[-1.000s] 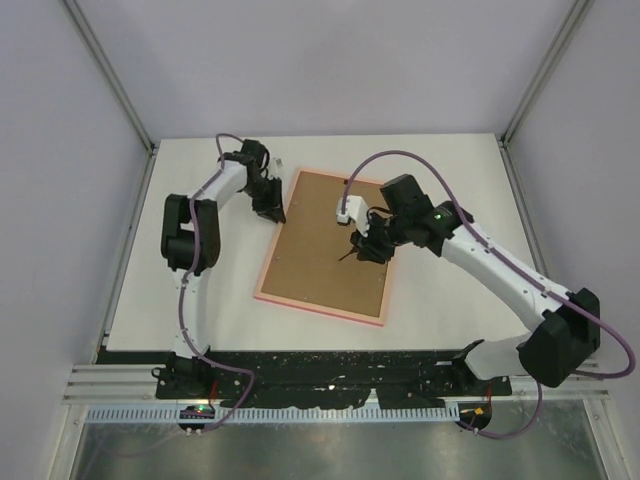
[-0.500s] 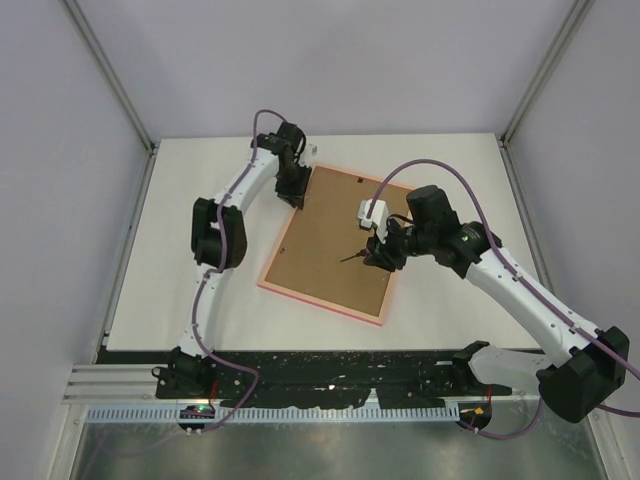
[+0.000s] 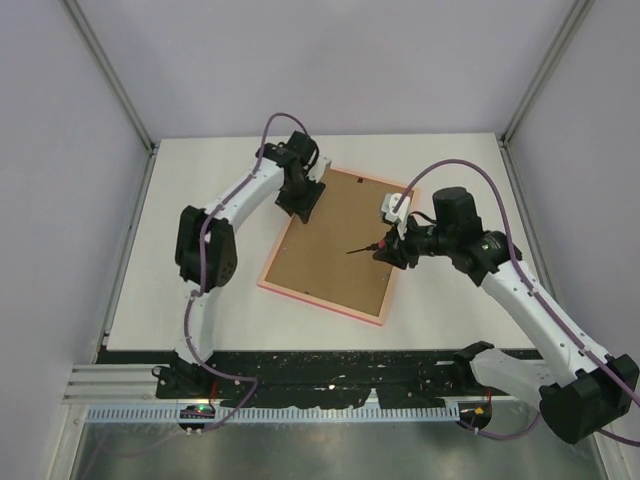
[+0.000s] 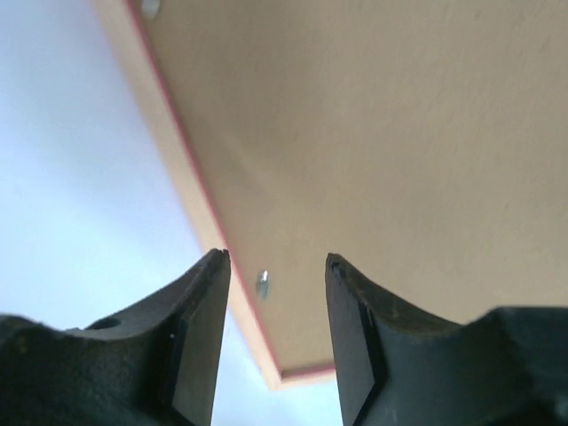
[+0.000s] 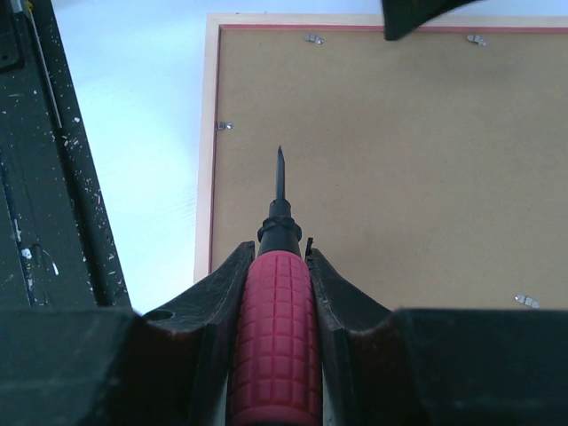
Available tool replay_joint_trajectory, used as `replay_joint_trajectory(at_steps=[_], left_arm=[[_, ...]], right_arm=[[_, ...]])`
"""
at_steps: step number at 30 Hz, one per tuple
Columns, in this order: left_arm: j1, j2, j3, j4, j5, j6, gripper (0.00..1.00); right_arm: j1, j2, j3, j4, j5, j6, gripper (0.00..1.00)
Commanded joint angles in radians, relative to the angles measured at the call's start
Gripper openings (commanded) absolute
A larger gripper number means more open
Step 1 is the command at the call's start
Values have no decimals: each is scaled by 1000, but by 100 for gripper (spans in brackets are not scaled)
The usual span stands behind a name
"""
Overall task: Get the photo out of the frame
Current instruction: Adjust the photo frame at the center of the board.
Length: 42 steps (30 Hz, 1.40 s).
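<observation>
- on the white table [image 3: 200, 300], the frame [image 3: 320, 304] lies back-up, a brown backing board [image 3: 335, 245] filling it.
- left gripper [image 4: 277, 262] hovers at its left edge, jaws parted and empty, a small metal clip [image 4: 263, 284] showing between them.
- right gripper [image 5: 277, 253], over the board's right side, clamps a red-handled screwdriver [image 5: 275, 328].

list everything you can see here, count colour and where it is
frame: one, pink, lying back up in the middle of the table
backing board: one, brown, set inside the frame
clips: at least four, silver, along the board's edges
screwdriver: one, red handle with dark shaft, tip over the board
table: one, white, under it all
left gripper: one, black, open over the frame's left edge
right gripper: one, black, shut on the screwdriver
</observation>
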State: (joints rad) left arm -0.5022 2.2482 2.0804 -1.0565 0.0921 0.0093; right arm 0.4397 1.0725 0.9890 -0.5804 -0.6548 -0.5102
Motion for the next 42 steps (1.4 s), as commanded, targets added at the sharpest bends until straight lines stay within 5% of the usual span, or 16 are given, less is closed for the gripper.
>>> replay_joint_trajectory(at_steps=[1,10,19,23,32,42], left_arm=[[19,-196,-210,56,-83,35,51],[36,-308,-558,118,-106,55,52],[56,-303,-640,141,-63,49,51],[54,-280,-641,147,-55,58,43],[56,-234,-583,156,-14,127,7],[42,-60,-306,58,11,126,1]], right_arm=[[-33,-62,-13,83,-78,25,8],[-50,-59,-33,109,-117,58,8],[-68,-69,-42,119,-146,71,8],[-75,-72,-46,119,-158,73,8],[-78,-75,-49,122,-177,73,8],[-78,-40,-56,122,-183,62,8]])
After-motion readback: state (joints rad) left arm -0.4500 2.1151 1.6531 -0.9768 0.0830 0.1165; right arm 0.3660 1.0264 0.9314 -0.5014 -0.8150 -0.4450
